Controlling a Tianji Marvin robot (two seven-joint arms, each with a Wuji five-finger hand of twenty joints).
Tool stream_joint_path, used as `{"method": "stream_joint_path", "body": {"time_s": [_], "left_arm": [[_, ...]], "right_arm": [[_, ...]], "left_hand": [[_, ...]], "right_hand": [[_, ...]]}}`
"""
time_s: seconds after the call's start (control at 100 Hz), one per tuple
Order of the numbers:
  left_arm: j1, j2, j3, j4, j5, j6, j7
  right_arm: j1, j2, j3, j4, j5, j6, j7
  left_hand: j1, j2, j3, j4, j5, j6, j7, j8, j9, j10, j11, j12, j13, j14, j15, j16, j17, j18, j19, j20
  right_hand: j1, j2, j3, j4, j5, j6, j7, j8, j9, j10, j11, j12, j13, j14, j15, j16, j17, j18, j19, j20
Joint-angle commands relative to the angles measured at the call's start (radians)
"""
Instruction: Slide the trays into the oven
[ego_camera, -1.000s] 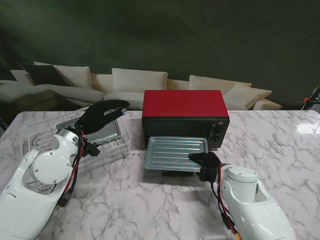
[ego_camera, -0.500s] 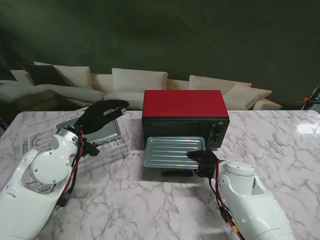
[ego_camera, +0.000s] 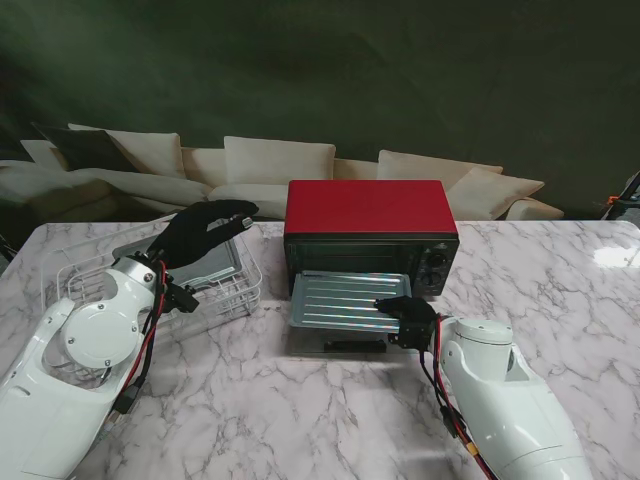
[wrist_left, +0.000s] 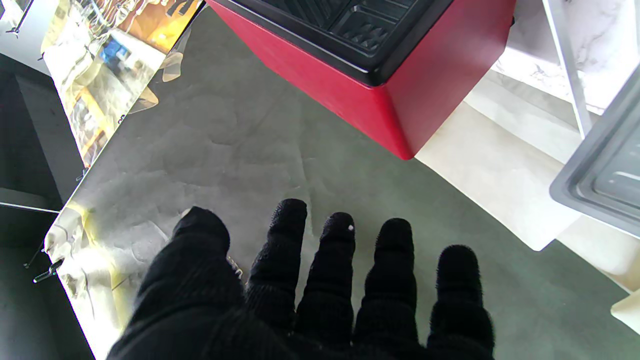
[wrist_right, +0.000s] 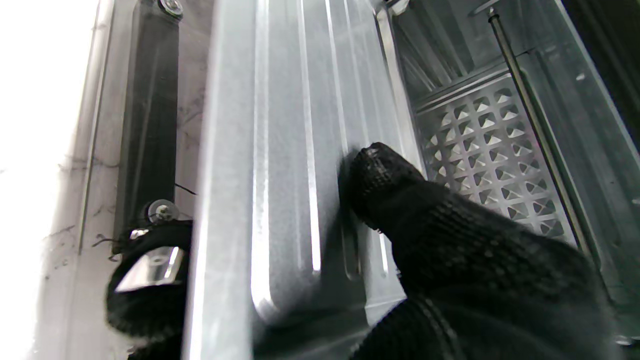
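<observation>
The right hand (ego_camera: 408, 316) is pinching the near right corner of the ridged tray (ego_camera: 345, 298), thumb on top and fingers underneath. The tray is lying over the lowered door, its far edge entering the mouth of the red oven (ego_camera: 370, 235) at the desk's (ego_camera: 300, 400) middle. The left hand (ego_camera: 205, 226) is hovering with fingers spread, holding nothing, above a second tray (ego_camera: 215, 262) sitting in the white wire rack (ego_camera: 235, 290) on the left.

The ribbed metal tray (ego_camera: 346, 299) lies level, its far edge at the mouth of the red oven (ego_camera: 370, 236), its near right corner pinched by the right hand (ego_camera: 408, 316). A second grey tray (ego_camera: 200, 258) stands in the rack under the left hand (ego_camera: 205, 228).
</observation>
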Motion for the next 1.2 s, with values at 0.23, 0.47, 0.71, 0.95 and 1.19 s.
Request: {"method": "stream_joint_path", "body": {"time_s": [0.23,0.47,0.71,0.95,1.19], "left_arm": [[0.005,-0.001,0.004,-0.008,-0.001,0.002,-0.008],[-0.001,-0.001,0.014,-0.009,-0.002,0.007,-0.010],[-0.001,0.000,0.013,-0.008,-0.002,0.005,-0.015],[0.003,0.000,0.011,-0.012,-0.001,0.006,-0.014],[0.005,0.000,0.013,-0.013,-0.002,0.010,-0.016]], "right_arm": [[0.029,-0.009,-0.001,0.036,-0.016,-0.013,-0.006],[0.048,-0.019,-0.002,0.067,-0.007,-0.027,-0.027],[0.069,-0.028,-0.008,0.094,0.003,-0.023,-0.041],[0.094,-0.036,-0.018,0.130,-0.002,-0.031,-0.052],[0.103,-0.040,-0.021,0.146,-0.006,-0.045,-0.065]], "left_hand": [[0.000,0.038,-0.031,-0.005,0.025,-0.004,0.003,0.008,0.018,0.002,0.001,0.016,0.016,0.002,0.010,0.014,-0.016,0.014,0.015,0.003],[0.000,0.039,-0.030,-0.005,0.025,-0.004,0.003,0.008,0.017,0.002,0.000,0.016,0.016,0.002,0.010,0.014,-0.016,0.014,0.014,0.002],[-0.002,0.039,-0.031,-0.006,0.025,-0.005,0.003,0.008,0.017,0.003,0.000,0.016,0.016,0.000,0.010,0.014,-0.016,0.015,0.014,0.003],[-0.002,0.039,-0.031,-0.006,0.026,-0.005,0.003,0.008,0.017,0.004,0.000,0.016,0.016,0.002,0.010,0.014,-0.017,0.015,0.014,0.003],[-0.002,0.040,-0.031,-0.006,0.026,-0.005,0.003,0.008,0.018,0.003,0.000,0.016,0.017,0.002,0.010,0.014,-0.017,0.016,0.013,0.003]], "right_hand": [[0.116,0.119,0.102,0.048,0.096,-0.194,0.054,0.047,0.003,-0.019,0.035,0.019,0.126,-0.042,0.110,0.045,0.028,-0.007,0.068,0.014],[0.117,0.122,0.098,0.048,0.094,-0.199,0.055,0.052,0.000,-0.023,0.035,0.022,0.123,-0.043,0.110,0.045,0.027,-0.006,0.067,0.013],[0.118,0.123,0.096,0.049,0.092,-0.197,0.054,0.053,-0.001,-0.023,0.034,0.022,0.120,-0.043,0.110,0.045,0.025,-0.005,0.064,0.011],[0.117,0.127,0.091,0.048,0.088,-0.199,0.054,0.055,-0.004,-0.026,0.034,0.023,0.115,-0.040,0.111,0.046,0.020,-0.002,0.061,0.010],[0.117,0.131,0.085,0.049,0.090,-0.215,0.060,0.061,-0.008,-0.036,0.036,0.024,0.106,-0.041,0.111,0.047,0.009,0.001,0.058,0.011]]}}
